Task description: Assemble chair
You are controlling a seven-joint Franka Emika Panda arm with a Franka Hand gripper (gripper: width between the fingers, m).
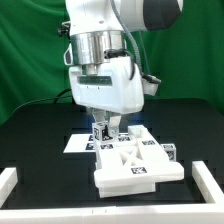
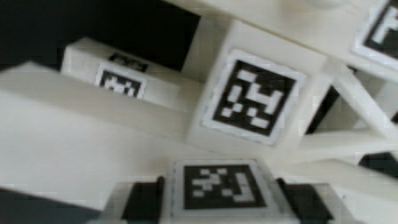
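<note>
Robotics lab test bench.
Black table (image 1: pixel 30 140) fenced by a white rail (image 1: pixel 12 182), green backdrop curtain (image 1: pixel 30 50), fixed robot arm (image 1: pixel 105 45), tagged marker board (image 1: pixel 78 143).

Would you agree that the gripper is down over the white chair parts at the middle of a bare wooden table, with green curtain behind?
Not quite: the table is covered in black, not bare wood, as the exterior view shows. The rest holds: the gripper is down over the white chair parts at the middle, with green curtain behind.
</note>
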